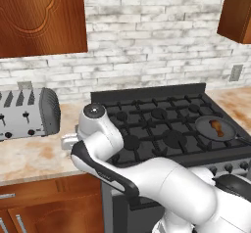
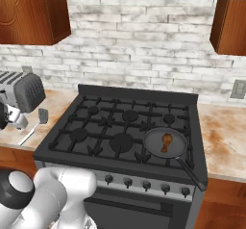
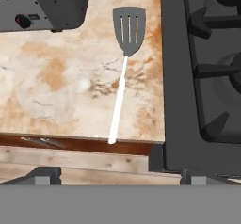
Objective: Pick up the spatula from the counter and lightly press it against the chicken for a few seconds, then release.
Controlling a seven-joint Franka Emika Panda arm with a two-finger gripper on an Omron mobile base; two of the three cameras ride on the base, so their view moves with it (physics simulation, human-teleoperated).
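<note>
Plainly, the task is at its very start: nothing is picked up, and every step is left to do. The spatula (image 3: 121, 84) lies flat on the worktop (image 3: 56, 86), untouched. In the hand view its slotted dark blade points to 12 o'clock and its white handle runs down to about 6 o'clock, the handle's end reaching the worktop's front edge. The toaster (image 3: 47, 2) sits at about 10 o'clock from the blade, apart from it, and the stove (image 3: 202, 77) borders the worktop at 3 o'clock, just beside the spatula but not touching it.

The hand (image 3: 122, 173) hovers above the handle end with its jaws wide; the two finger tips stand far apart at the bottom of that view and nothing is between them. It looks roughly lined up over the spatula, though how high above it the hand hangs I cannot tell.

In the right base view the spatula (image 2: 32, 128) lies at 9 o'clock from the stove (image 2: 120, 122). The chicken (image 2: 166, 142) rests in the pan (image 2: 153, 148) on the front right burner, at about 4 o'clock from the stove's middle and well apart from the spatula.

By my reading, what is left is all of it: come down and close on the handle, lift, carry the blade across the stove to the pan, press lightly on the chicken for a few seconds, then let go.
</note>
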